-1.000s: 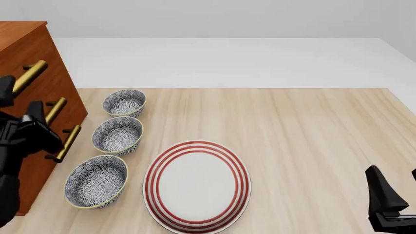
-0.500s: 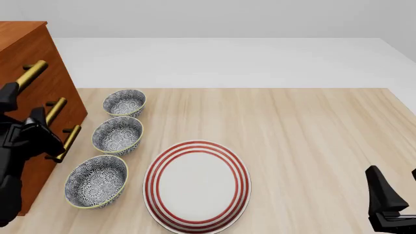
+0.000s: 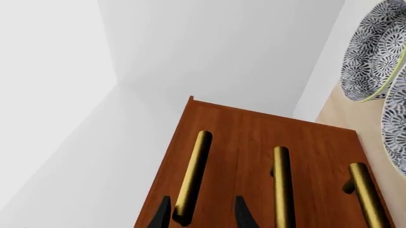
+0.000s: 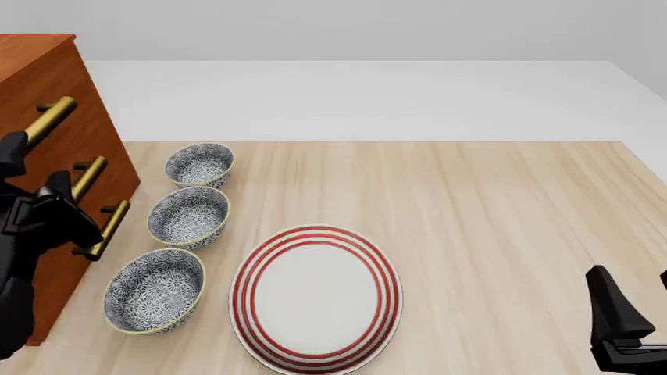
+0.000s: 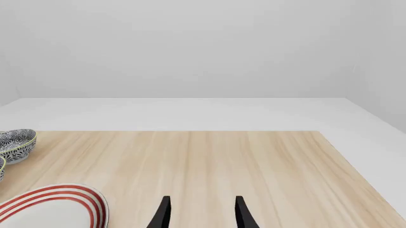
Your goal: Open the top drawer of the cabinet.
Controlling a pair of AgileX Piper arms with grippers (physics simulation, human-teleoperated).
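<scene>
Looking along the left arm's fingers, the left wrist view showed the cabinet (image 3: pixel 254 156) filling the lower part of the frame, its reddish-brown front carrying three gold bar handles side by side. The left gripper (image 3: pixel 199 213) stood with its two dark fingertips spread on either side of one end of the top drawer's handle (image 3: pixel 192 175), the bar lying in the gap between them; whether the fingers touched the bar could not be told. The top drawer (image 3: pixel 216 142) sat flush with the rest of the front, not pulled out. Patterned bowls (image 3: pixel 371 52) showed at one edge of that picture.

From the front view, the cabinet (image 4: pixel 62 101) stood at the far left of the table (image 4: pixel 501 203), and the top drawer (image 4: pixel 73 86) was its uppermost one, its gold handle (image 4: pixel 48 123) angled outward. The left gripper (image 4: pixel 16 156) was a dark mass against the cabinet's front. Three blue-patterned bowls (image 4: pixel 190 216) lay in a row just right of the cabinet, with a red-ringed plate (image 4: pixel 315 297) near them. The right gripper (image 4: pixel 623 324) waited at the near right corner, well apart from everything.

The right wrist view showed the right gripper (image 5: pixel 199 211) with fingers moderately apart, holding nothing, over bare wood, the plate (image 5: pixel 54 209) off to one side.
</scene>
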